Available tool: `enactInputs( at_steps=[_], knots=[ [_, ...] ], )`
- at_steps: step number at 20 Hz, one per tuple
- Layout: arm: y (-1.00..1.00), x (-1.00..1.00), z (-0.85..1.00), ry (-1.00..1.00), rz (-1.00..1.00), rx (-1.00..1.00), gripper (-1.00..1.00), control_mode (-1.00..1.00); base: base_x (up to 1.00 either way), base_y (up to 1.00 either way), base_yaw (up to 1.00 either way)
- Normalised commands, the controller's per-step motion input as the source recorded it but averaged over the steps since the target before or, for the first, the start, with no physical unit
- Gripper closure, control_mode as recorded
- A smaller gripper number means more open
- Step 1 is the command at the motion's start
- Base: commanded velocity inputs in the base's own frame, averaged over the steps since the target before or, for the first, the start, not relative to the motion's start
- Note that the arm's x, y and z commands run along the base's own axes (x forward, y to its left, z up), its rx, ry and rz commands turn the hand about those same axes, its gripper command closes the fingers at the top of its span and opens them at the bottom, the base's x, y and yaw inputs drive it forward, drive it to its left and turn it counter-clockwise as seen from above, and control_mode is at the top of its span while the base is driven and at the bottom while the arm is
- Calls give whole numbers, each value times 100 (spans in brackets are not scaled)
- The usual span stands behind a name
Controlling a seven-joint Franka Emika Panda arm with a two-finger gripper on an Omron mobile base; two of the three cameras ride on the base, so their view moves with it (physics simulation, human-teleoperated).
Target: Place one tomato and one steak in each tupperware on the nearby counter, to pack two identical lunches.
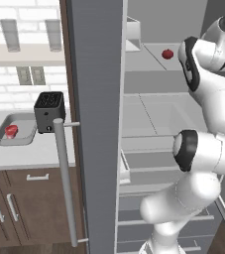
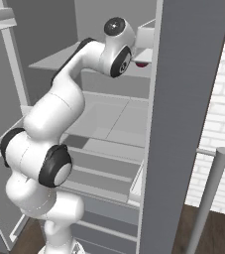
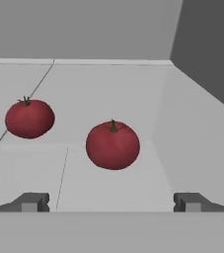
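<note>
Grey walls and pale shelves of an open fridge (image 2: pixel 109 119) surround the arm; its tall grey door (image 1: pixel 96 124), with a long silver bar handle (image 1: pixel 64 183), stands edge-on in the left base view, between the fridge and the kitchen. No brand, label or writing can be read anywhere.

Beyond that door, well off to the pincer's left, runs the counter (image 1: pixel 29 151) — a pale worktop over dark brown cabinets (image 1: pixel 29 208) with silver handles, backed by white brick. On it sits a grey tupperware (image 1: pixel 16 130) holding one red item, too small to tell whether it is tomato or steak, and just beside that container stands a black toaster (image 1: pixel 49 111). Above, a wall shelf (image 1: pixel 22 53) carries two grey tumblers.

White arm links fold upward to the upper fridge shelf (image 3: pixel 108 94). The pincer (image 3: pixel 111 202) is released, its jaws spread wide and holding nothing, both dark tips low over the shelf floor.

Straight ahead of the pincer, centred between the tips but apart from them, rests a red tomato (image 3: pixel 113 146) with a small dark stem. A second tomato (image 3: pixel 29 118) lies ahead and to the left, slightly farther back — the two do not touch. One tomato also shows as a red spot on the shelf in the left base view.
</note>
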Motion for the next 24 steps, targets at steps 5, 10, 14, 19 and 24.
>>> enactInputs(
  at_steps=[5, 10, 14, 19, 24],
  knots=[
    [-26, 47, -2, 4, 1, 0, -100, -100, 0, 0, 0],
    [-4, 38, -4, 1, 0, 0, -100, -100, 0, 0, 0],
    [0, 19, -4, 0, 0, 0, -100, -100, 0, 0, 0],
    [0, 3, -17, 1, 0, 0, -100, -100, 0, 0, 0],
    [0, 17, -36, 4, 0, 2, -100, -100, 0, 0, 0]
  ],
)
